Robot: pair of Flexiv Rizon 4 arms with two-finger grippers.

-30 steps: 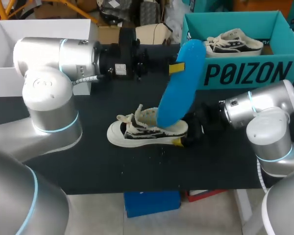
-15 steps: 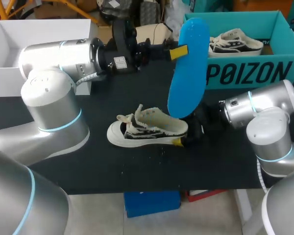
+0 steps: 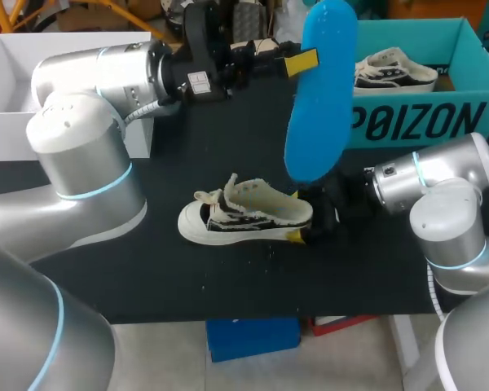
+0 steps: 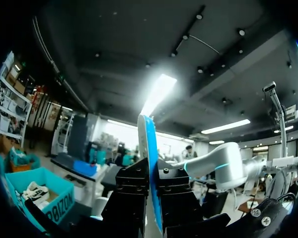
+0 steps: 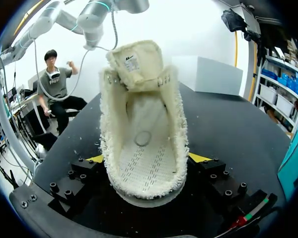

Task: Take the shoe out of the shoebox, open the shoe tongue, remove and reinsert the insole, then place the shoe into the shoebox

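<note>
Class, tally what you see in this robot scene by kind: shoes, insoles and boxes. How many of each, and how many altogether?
Shoes: 2, the table shoe and the boxed shoe
Insoles: 1, the blue insole
Boxes: 2, the teal shoebox and the white box
Total: 5

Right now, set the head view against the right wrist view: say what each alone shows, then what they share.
Head view only: left gripper holding the blue foam insole aloft; another sneaker in the teal cardboard shoebox. Right wrist view only: the bare inner footbed, tongue raised. Both: cream-and-black canvas sneaker, right gripper clamping its heel, black table.
</note>
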